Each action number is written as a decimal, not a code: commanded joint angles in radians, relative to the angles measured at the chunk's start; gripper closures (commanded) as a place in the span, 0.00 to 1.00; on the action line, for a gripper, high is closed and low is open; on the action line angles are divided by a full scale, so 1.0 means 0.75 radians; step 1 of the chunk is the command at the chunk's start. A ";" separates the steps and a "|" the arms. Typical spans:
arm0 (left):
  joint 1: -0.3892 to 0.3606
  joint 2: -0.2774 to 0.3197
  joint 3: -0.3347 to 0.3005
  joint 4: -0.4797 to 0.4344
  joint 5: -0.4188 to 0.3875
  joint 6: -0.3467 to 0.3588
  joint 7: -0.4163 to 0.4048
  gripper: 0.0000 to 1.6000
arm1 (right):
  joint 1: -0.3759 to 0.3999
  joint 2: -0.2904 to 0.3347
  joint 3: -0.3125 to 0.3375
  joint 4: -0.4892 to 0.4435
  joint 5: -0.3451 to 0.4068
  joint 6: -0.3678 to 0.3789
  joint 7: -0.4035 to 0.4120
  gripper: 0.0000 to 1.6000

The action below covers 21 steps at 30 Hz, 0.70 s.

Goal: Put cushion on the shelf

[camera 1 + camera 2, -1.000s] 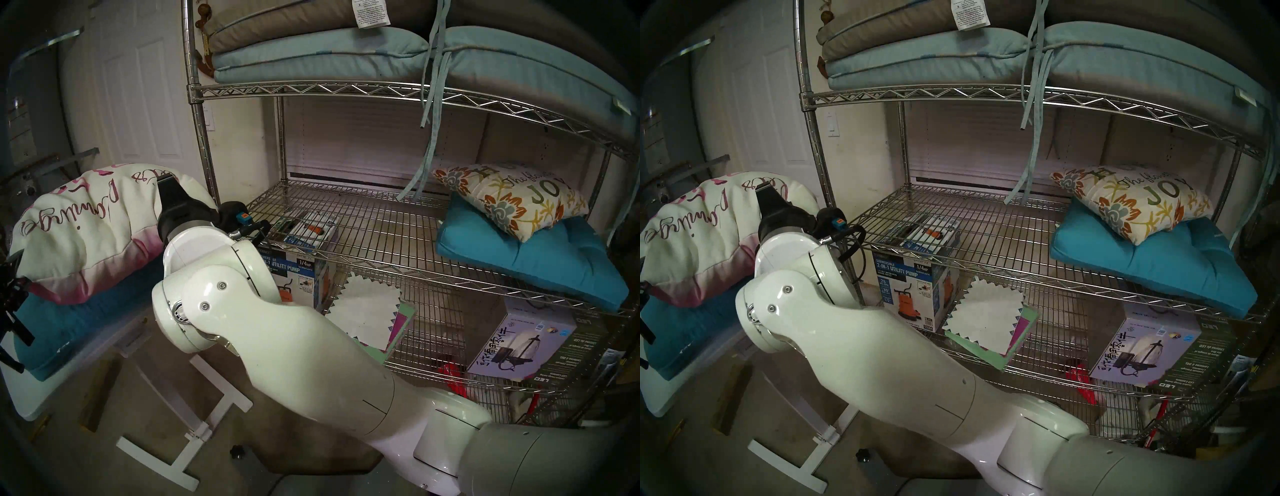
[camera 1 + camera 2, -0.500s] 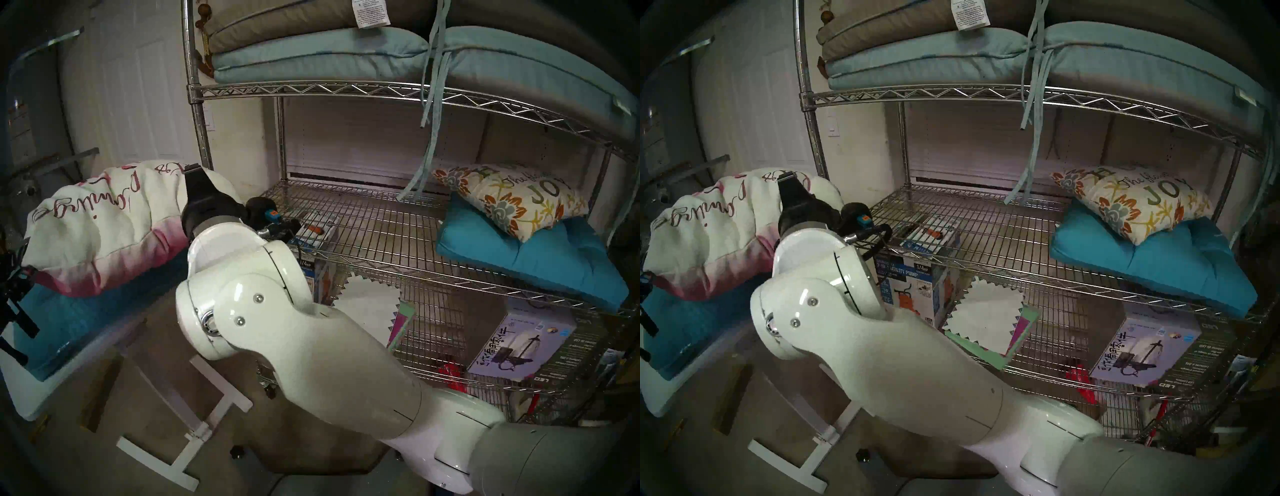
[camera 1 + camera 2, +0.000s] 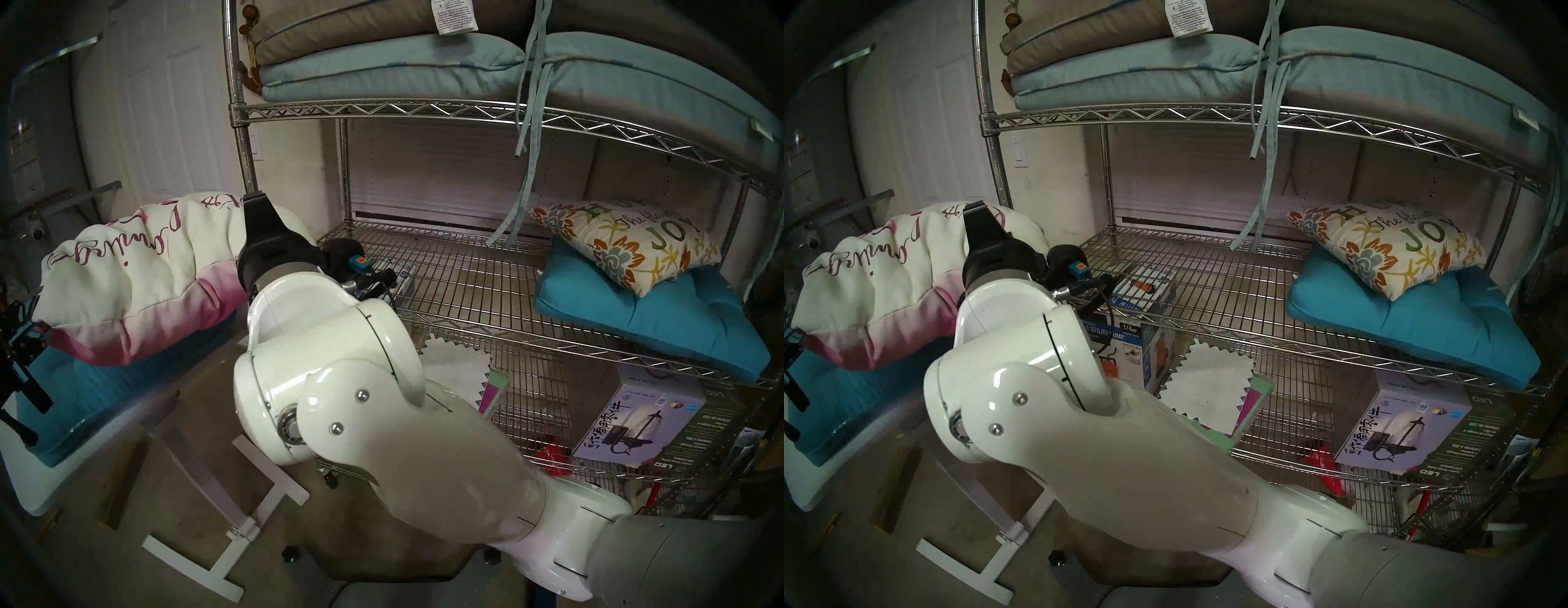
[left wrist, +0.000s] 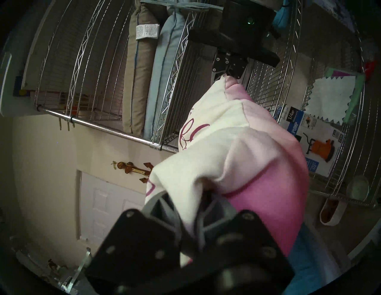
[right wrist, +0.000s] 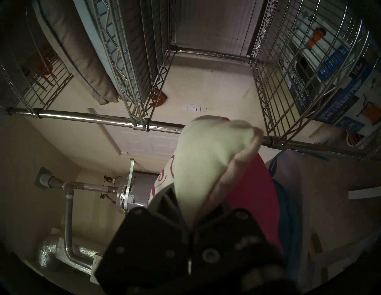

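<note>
Head stereo left: the cream cushion with maroon script and a pink lower band is hanging higher and nearer the chrome wire shelf than a second ago, and the white right arm is now covering most of the utility pump box under the shelf's middle tier. The right gripper is pinching the cushion's end that is just beside the shelf's front-left post, its jaws closed on the fabric. The left gripper is clamping the cushion's far end, away from the shelf. Under the cushion a teal pad is lying on the small white table, which is standing left of the shelf.

Head stereo right: on the shelf's middle tier a floral cushion reading JOY is resting on a teal seat cushion at the right end; the tier's left part is lying bare. Pale blue and tan pads are filling the tier above.

Left wrist: the left gripper is biting the cream-and-pink fabric, the shelf appearing turned on its side behind.

Right wrist: the right gripper is gripping a bunched cream corner, and the shelf's post is crossing right behind that corner.
</note>
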<state>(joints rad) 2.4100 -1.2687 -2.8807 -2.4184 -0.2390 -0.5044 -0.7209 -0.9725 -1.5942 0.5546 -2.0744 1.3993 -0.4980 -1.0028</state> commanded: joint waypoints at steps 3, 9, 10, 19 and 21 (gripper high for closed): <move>-0.004 0.044 0.001 -0.033 -0.079 -0.014 -0.027 1.00 | 0.053 0.046 -0.007 -0.146 -0.008 0.004 -0.045 1.00; -0.011 0.072 0.001 -0.033 -0.116 -0.028 -0.064 1.00 | 0.052 0.101 0.009 -0.196 -0.018 0.000 -0.102 1.00; -0.012 0.078 0.001 -0.033 -0.122 -0.031 -0.071 1.00 | 0.050 0.111 0.012 -0.204 -0.021 -0.001 -0.112 1.00; -0.030 0.144 0.001 -0.033 -0.178 -0.062 -0.127 1.00 | 0.038 0.193 0.053 -0.282 -0.038 -0.004 -0.198 1.00; -0.034 0.163 0.001 -0.033 -0.192 -0.067 -0.139 1.00 | 0.038 0.212 0.065 -0.294 -0.041 -0.003 -0.216 1.00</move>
<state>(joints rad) 2.3922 -1.2139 -2.8805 -2.4257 -0.3398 -0.5386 -0.8132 -0.9589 -1.4623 0.5794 -2.2063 1.3858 -0.4982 -1.1528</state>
